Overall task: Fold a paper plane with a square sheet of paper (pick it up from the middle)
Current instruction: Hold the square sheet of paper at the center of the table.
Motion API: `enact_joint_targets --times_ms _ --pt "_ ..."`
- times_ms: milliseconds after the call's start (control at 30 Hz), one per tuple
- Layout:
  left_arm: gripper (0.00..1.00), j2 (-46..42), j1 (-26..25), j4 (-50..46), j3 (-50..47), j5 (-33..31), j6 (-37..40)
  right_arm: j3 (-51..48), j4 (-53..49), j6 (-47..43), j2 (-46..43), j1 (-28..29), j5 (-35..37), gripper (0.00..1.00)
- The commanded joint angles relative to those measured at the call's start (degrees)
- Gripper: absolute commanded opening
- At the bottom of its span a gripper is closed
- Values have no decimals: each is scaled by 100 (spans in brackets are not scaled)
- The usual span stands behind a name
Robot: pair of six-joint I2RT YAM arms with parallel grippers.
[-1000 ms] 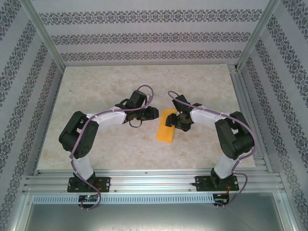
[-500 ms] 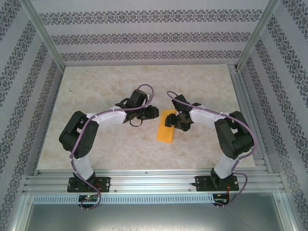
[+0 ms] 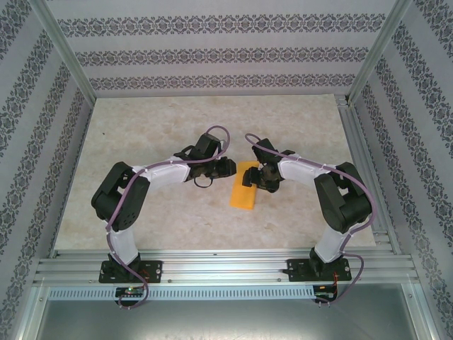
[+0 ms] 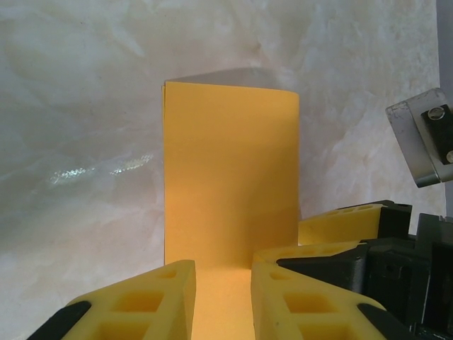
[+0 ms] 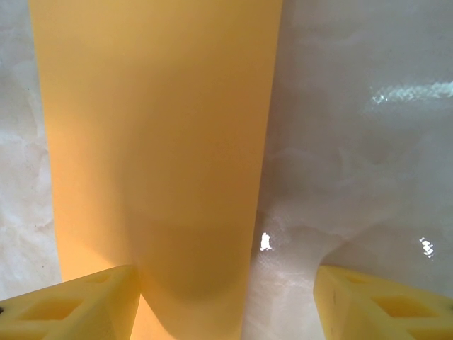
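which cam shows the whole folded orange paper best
Top external: the folded orange paper shows as a narrow strip, almost whole, end to end. Left wrist gives its far end and layered corner close up, near end cut off. Right wrist gives a middle stretch, both ends out of frame.

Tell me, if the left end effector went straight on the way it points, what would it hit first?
The folded orange-yellow paper. In the wrist view it runs straight ahead from between the fingers of the left end effector. Whether they would catch it or skim over it is unclear.
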Motion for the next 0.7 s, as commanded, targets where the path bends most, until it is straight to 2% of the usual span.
enact_joint_targets --times_ms 0,433,667 --pt "28 115 -69 58 128 113 -120 73 -105 -7 192 73 172 67" --pt "15 815 -174 42 572 460 -309 73 -115 28 202 72 205 67" --pt "15 1016 -218 90 616 485 -398 57 -102 46 202 80 202 67"
